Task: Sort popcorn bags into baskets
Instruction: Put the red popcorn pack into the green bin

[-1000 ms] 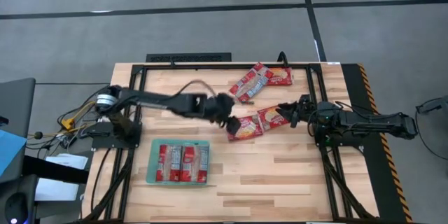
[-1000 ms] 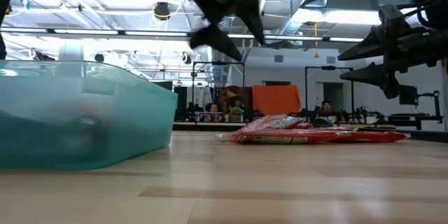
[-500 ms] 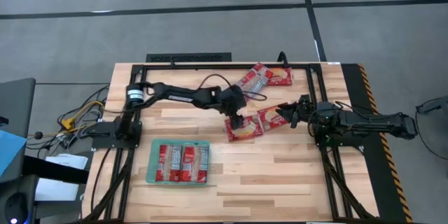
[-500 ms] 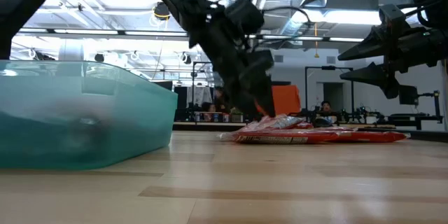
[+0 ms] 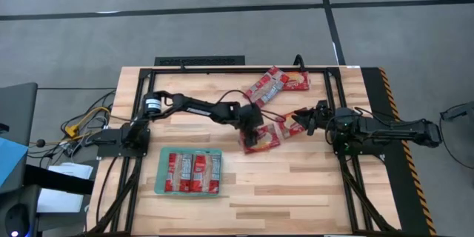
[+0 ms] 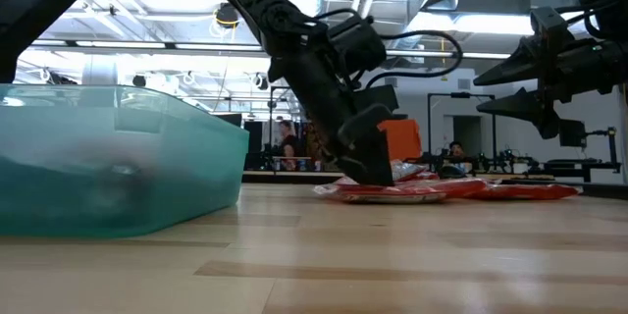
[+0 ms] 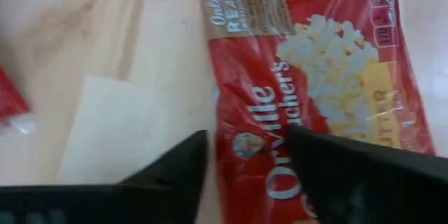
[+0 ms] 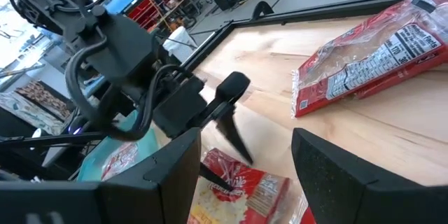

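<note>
From above, the left gripper (image 5: pixel 255 135) covers the middle of a popcorn bag (image 5: pixel 261 140), and its fingertips are too small there to tell apart. In the left wrist view the same bag (image 7: pixel 329 77) runs off the picture's edge, its lower print hidden behind the dark fingers (image 7: pixel 168 171). In the low view the near wall of the teal basket (image 6: pixel 108 162) is blurred and cut off at the edge, so its contents cannot be made out. The right gripper (image 6: pixel 505 83) is partly cut off.

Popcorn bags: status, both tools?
Left tool open, down astride edge of popcorn bag mid-table. Right tool open, waiting beside it. Two bags in teal tray. Nothing in the way.
</note>
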`<state>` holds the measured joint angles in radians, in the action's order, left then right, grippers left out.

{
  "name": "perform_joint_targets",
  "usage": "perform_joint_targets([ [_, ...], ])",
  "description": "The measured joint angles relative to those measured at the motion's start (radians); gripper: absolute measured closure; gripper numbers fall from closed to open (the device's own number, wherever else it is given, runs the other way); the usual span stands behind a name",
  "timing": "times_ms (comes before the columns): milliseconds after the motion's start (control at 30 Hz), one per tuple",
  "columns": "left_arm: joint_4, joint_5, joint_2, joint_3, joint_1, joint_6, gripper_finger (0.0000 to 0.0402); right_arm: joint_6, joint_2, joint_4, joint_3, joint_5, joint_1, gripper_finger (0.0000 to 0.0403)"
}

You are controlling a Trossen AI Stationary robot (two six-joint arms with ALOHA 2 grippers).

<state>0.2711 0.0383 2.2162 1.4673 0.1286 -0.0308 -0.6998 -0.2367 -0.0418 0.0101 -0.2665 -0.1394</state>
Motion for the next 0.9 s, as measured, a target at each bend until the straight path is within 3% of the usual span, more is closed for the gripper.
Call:
perform_joint_targets([
  [167, -0.001, 0.017, -0.001, -0.006, 0.001, -0.090, 0.0367, -0.007, 0.000, 0.000, 0.000, 0.000, 0.000, 0.0154],
  [200, -0.002, 0.012, -0.003, -0.008, 0.001, -0.122, 0.0381, -0.010, 0.000, 0.000, 0.000, -0.001, 0.000, 0.0154],
  [600, 0.078, 0.007, -0.112, 0.021, -0.002, -0.385, 0.0400, -0.017, 0.000, 0.000, 0.000, -0.001, 0.000, 0.0154],
  [900, 0.248, -0.091, -0.271, 0.026, -0.068, -0.594, 0.0401, -0.018, 0.000, 0.000, 0.000, -0.001, 0.000, 0.0154],
])
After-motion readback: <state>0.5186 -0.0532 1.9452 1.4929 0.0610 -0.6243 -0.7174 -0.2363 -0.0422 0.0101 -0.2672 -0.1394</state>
